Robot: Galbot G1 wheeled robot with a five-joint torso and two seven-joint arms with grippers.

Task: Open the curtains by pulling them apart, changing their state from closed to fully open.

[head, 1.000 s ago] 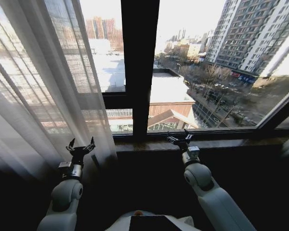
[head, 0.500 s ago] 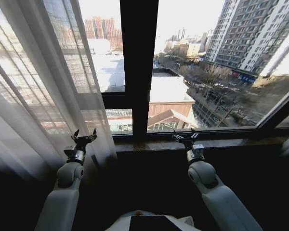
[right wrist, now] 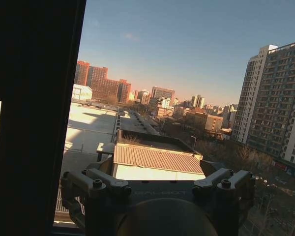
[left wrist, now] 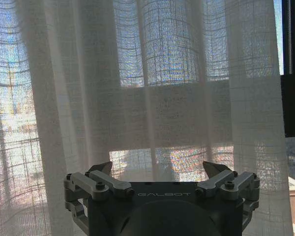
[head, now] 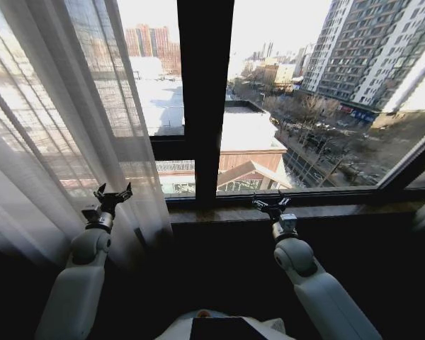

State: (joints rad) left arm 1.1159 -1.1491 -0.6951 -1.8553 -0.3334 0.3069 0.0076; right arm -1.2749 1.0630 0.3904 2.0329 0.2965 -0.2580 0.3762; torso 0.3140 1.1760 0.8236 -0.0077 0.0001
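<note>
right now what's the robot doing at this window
The robot faces a window with both arms raised. Its left gripper is open, right in front of the sheer white curtain that hangs bunched on the left side of the window, holding nothing. Its right gripper is also open and empty, near the window sill by the dark window frame. The glass from the frame rightward is uncovered, with city buildings visible outside.

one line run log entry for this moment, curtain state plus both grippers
curtains: bunched at window's left, glass beyond bare | left gripper: open, at the sheer fabric | right gripper: open, by window sill, holding nothing
</note>
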